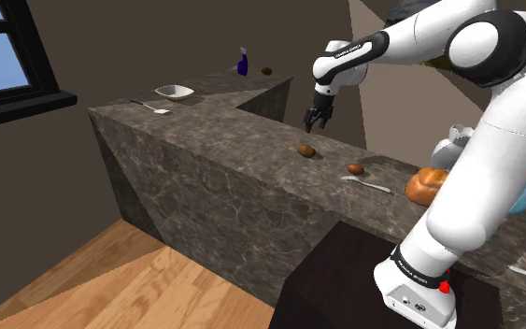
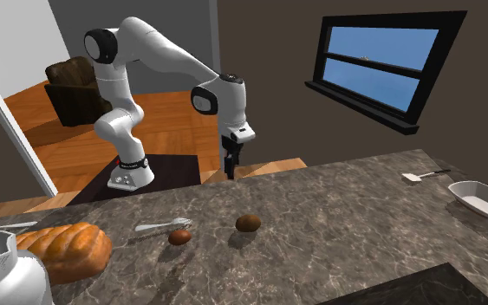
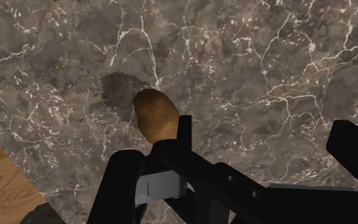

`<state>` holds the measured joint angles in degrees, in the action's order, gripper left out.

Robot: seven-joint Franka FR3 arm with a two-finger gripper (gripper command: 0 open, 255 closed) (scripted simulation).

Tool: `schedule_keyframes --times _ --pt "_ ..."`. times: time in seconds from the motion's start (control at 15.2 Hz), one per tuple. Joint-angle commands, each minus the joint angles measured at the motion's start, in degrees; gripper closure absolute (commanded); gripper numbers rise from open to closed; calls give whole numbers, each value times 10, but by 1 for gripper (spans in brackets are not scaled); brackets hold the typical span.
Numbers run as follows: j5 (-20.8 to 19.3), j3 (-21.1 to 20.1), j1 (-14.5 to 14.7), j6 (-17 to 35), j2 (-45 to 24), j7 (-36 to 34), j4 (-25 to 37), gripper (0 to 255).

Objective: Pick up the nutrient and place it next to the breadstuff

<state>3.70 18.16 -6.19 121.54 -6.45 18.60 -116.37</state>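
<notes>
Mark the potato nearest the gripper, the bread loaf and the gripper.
potato [image 3: 153,114], wrist view, middle of its skin.
bread loaf [image 2: 64,247], second exterior view, middle of its crust.
gripper [image 1: 317,125], shoulder view, midway between its fingertips.

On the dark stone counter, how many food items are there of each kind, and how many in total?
Bread loaf: 1
Small brown oval pieces: 3 (middle piece, reddish piece, far piece)
Total: 4
</notes>
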Motion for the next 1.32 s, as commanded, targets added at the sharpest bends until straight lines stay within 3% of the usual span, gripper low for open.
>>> schedule_keyframes --times 0.0,0.79,1.25 --pt "16 4 -10 6 -44 18 28 0" --pt "91 -12 -91 -22 -317 79 271 0" --pt "99 -18 -93 19 -342 84 255 0"
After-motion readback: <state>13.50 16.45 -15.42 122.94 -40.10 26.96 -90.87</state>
